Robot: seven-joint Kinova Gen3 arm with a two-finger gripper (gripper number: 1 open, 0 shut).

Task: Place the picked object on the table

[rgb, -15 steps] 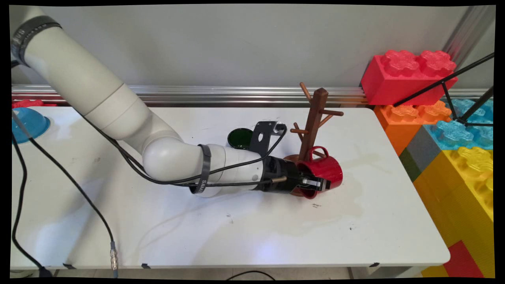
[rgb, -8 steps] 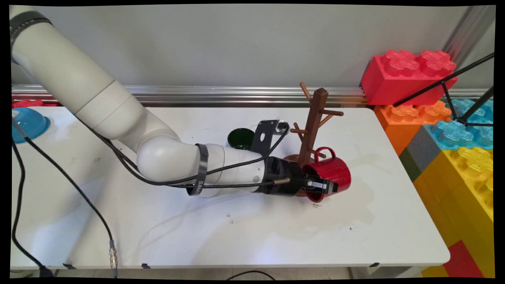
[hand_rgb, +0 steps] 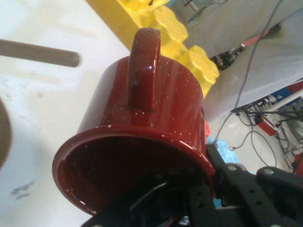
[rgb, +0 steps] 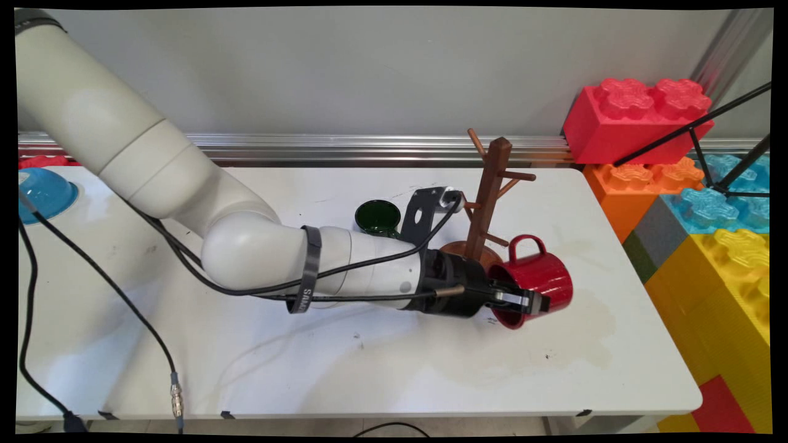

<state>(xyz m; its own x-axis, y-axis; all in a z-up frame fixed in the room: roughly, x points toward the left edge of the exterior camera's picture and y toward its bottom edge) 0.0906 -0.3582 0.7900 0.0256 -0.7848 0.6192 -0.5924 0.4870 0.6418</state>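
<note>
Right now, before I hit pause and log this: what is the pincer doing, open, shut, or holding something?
Pincer: shut on the rim of the red mug, which is held tilted on its side beside the wooden mug stand.

glossy speckled enamel mug [rgb: 542, 277], wooden rack [rgb: 486, 197]

White table [rgb: 381, 369] filling middle, faint stain spreading across its right part. Plain grey wall [rgb: 369, 67] standing at far side, aluminium rail [rgb: 345, 147] running along its foot. Giant toy bricks stacking at right: red brick [rgb: 634, 117] sitting on top, orange brick [rgb: 640, 184] below, yellow bricks [rgb: 732, 277] nearest. Black tripod legs [rgb: 720, 141] crossing in front of them.
</note>
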